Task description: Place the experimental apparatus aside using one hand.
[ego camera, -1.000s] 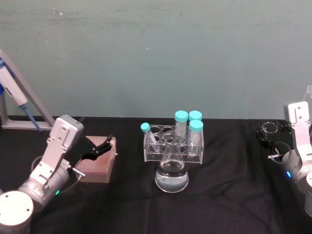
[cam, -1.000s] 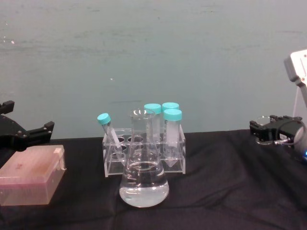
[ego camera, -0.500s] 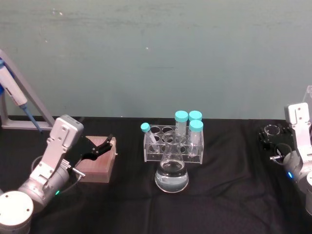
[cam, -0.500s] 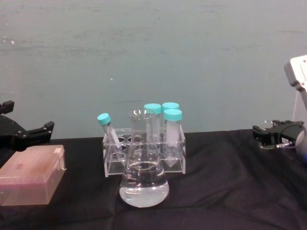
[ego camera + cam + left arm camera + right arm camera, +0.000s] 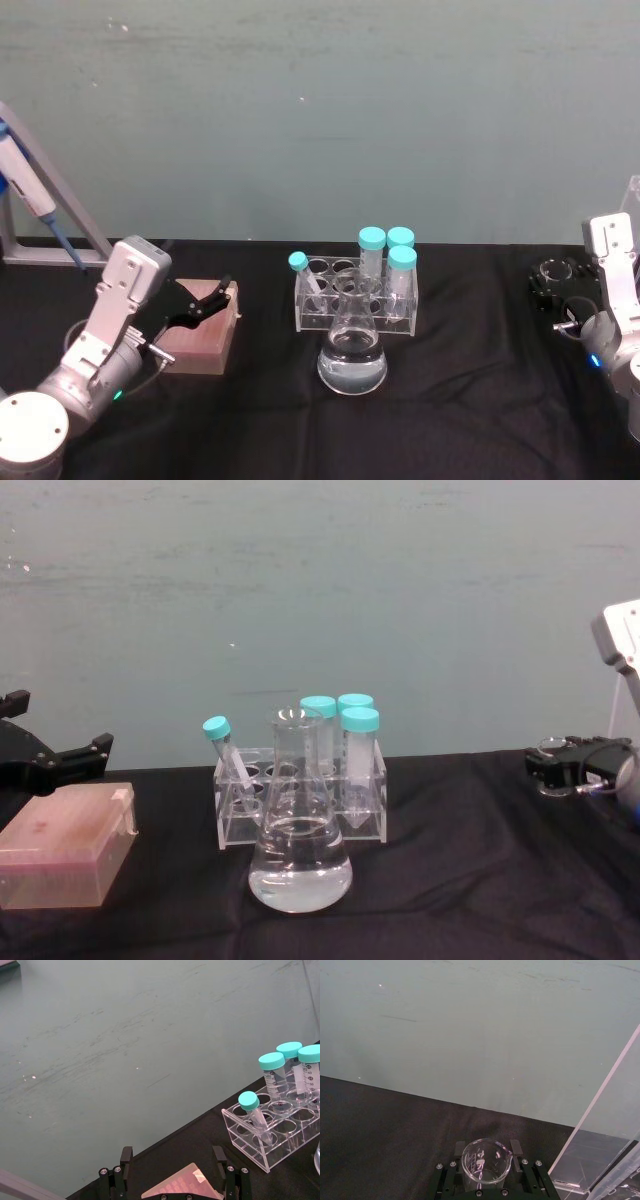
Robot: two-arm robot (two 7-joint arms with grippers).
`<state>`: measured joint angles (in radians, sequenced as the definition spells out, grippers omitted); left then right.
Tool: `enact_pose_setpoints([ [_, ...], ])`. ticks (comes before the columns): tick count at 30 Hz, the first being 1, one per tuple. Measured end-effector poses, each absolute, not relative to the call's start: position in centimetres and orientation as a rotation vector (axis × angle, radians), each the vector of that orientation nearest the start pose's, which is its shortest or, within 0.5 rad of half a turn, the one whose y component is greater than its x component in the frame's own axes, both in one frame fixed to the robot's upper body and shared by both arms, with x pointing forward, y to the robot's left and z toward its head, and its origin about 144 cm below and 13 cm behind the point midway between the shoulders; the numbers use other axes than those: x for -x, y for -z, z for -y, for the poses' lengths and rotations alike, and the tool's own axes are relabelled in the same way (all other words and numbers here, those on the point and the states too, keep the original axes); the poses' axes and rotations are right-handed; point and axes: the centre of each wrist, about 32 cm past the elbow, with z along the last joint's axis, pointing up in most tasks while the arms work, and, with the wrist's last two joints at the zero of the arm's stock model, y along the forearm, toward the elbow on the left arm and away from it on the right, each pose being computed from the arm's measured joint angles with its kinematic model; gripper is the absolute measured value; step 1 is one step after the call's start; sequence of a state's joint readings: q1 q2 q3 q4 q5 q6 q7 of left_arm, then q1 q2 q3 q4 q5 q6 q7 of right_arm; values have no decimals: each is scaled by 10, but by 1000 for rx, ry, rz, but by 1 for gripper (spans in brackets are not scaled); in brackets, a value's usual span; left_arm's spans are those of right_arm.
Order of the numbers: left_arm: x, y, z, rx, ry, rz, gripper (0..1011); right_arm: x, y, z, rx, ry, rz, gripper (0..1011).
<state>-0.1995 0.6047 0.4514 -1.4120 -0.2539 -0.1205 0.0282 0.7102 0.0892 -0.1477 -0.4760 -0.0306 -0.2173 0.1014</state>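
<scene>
In the head view the right gripper [image 5: 551,276] sits at the far right of the black table [image 5: 470,400]. Its jaws are closed against the two sides of a small glass beaker [image 5: 553,266], which stands upright between them. Whether the beaker's base touches the table cannot be told. Well apart from those jaws, toward the middle of the table, stands the flask [image 5: 352,358], part full of clear liquid. Just behind it is a clear rack [image 5: 306,318] of teal-capped tubes [image 5: 372,240]. The left gripper [image 5: 212,297] has its jaws spread wide and grips nothing, and a pink box [image 5: 198,342] lies just under and ahead of them. In the left wrist view the two fingers [image 5: 125,1157] stand far apart with the box [image 5: 181,1187] lying below the gap, and the rack [image 5: 260,1152] is farther off beyond the jaws. In the right wrist view the empty beaker [image 5: 486,1164] is pinched between the black fingers [image 5: 516,1148], its rim above them. A clear panel [image 5: 600,1125] rises close beside the jaws. In the chest view the right gripper [image 5: 556,772] hangs low near the table with the beaker's rim [image 5: 552,746] showing above its jaws. The flask [image 5: 300,875] stands in front of the rack [image 5: 232,825], well apart from both pairs of jaws. The left jaws gape above the box [image 5: 65,860].
</scene>
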Motion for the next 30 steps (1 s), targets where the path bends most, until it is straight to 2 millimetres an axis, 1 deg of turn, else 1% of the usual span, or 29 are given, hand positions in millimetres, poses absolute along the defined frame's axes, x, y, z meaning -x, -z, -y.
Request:
enact_pose_setpoints([
  [26,-489,-1140,-310,-304,-1248,285,1000,-617,-1101,257,293,1408,11,539],
  [28,-489,-1140,-310,-304,-1248,285,1000,-618,-1101,257,292,1408,11,559],
  [29,-489,-1140,-310,-305,-1248,285,1000,-618,-1101,257,292,1408,11,595],
  [30,-489,-1140,-310,-305,-1248,285,1000,-618,-1101,257,292,1408,11,595],
])
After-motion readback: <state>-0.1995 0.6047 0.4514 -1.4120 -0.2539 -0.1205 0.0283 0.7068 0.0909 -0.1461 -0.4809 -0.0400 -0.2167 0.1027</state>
